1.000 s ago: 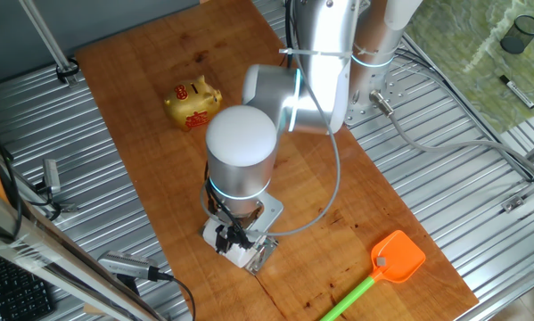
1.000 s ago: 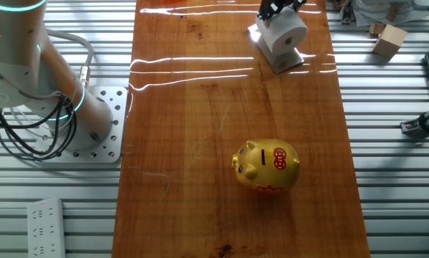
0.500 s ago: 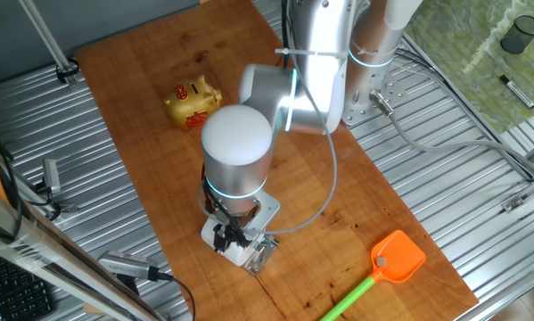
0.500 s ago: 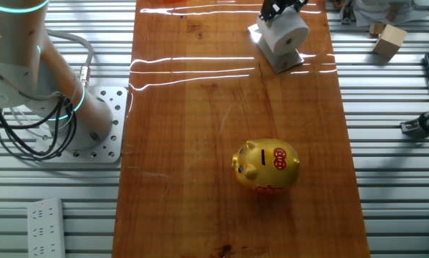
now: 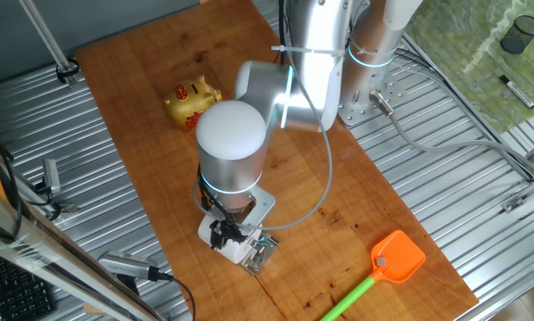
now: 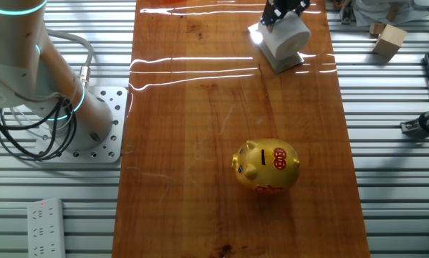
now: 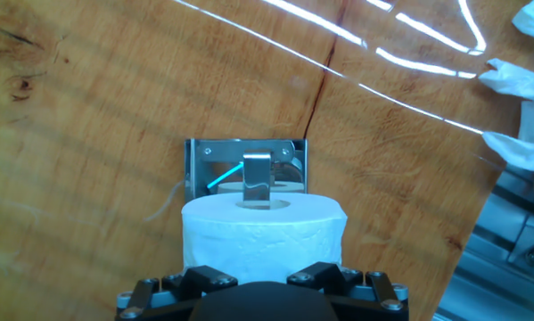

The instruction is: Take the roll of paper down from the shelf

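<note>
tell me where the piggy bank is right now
The golden piggy bank stands on the wooden board, mid-board in the other fixed view, well apart from the roll of paper at the far edge.

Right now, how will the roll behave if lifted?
Probably light and squashy: the roll is plump white tissue. Being round, it may roll if laid sideways. The metal post at its core could snag it.
</note>
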Available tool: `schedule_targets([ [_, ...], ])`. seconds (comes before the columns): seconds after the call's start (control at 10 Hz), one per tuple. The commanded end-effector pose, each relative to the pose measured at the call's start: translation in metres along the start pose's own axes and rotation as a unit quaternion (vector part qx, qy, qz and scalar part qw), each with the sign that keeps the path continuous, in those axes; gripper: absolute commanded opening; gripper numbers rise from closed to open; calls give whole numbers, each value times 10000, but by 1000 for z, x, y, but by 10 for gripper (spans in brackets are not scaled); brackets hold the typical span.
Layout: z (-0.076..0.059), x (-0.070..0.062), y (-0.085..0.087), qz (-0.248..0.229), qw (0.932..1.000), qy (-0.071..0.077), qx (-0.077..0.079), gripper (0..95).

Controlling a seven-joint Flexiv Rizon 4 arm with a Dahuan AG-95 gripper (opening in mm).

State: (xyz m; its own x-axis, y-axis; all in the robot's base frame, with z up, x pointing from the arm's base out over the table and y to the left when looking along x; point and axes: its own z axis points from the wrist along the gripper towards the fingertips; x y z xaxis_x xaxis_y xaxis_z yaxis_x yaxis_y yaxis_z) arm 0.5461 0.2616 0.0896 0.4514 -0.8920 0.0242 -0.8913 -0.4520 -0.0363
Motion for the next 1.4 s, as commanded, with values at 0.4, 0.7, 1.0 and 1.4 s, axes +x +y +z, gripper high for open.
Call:
schedule_targets([
  [0.4,0,8,0,-38,10000,6,5,0],
  [0.7,-1,14,-1,-73,10000,4,7,0],
  [1.0,1,19,2,-74,10000,7,18,0],
  [1.4,2,23,3,-58,10000,8,41,0],
])
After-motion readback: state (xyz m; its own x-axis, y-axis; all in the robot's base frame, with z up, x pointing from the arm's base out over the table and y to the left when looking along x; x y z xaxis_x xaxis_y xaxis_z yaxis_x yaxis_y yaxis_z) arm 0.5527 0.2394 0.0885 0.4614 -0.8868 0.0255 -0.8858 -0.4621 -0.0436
